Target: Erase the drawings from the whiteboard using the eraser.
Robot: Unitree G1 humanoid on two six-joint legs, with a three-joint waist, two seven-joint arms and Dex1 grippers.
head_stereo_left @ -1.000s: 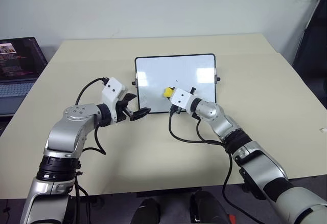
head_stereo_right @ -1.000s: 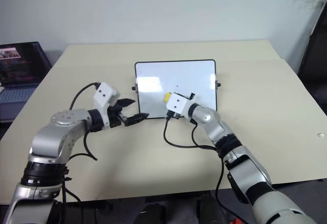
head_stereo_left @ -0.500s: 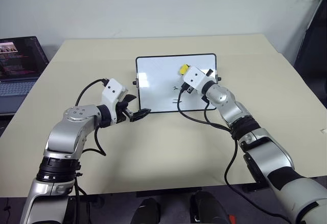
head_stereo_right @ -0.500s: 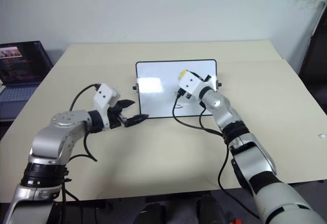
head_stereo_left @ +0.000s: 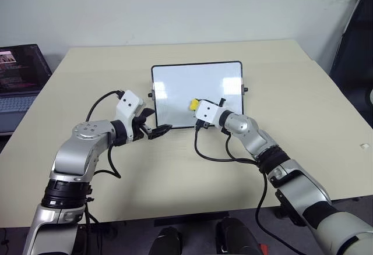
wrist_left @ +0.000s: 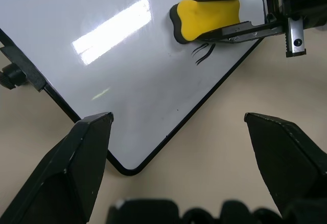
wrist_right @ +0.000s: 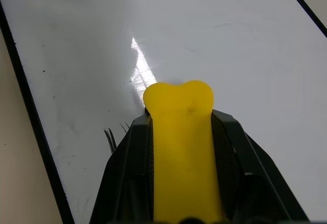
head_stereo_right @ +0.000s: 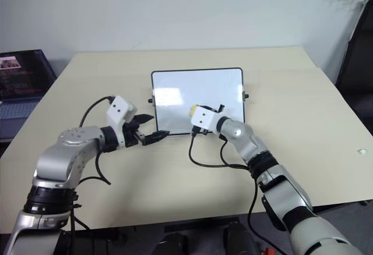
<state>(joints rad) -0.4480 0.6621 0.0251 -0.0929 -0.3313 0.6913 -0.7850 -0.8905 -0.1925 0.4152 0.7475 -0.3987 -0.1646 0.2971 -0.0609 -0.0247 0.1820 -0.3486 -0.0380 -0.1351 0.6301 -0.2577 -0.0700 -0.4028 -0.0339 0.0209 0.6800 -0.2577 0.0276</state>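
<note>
Eraser point(head_stereo_left: 193, 103) first: the yellow block with its black underside is clamped between the two black fingers of the right tool point(head_stereo_left: 198, 107), set down on the near half of the whiteboard point(head_stereo_left: 186, 83), a little left of the board's middle. Nearer the robot, the left tool point(head_stereo_left: 155, 123) hangs over the counter point(head_stereo_left: 175, 167) just beside the board's near left corner, its fingers spread apart and holding nothing. From the head views the board looks almost clean, a glossy white panel in a thin black frame with small knobs on its short sides. The left wrist view gives more: a few short curved black strokes of the drawings point(wrist_left: 203, 55) lie just beside the eraser's rounded end, close to the board's near edge. The right wrist view shows those strokes point(wrist_right: 110, 138) beside the clamped fingers, and faint grey smears across the white. Far off at the left, beyond the counter's edge, stands a laptop point(head_stereo_left: 17, 71) with its screen lit.
</note>
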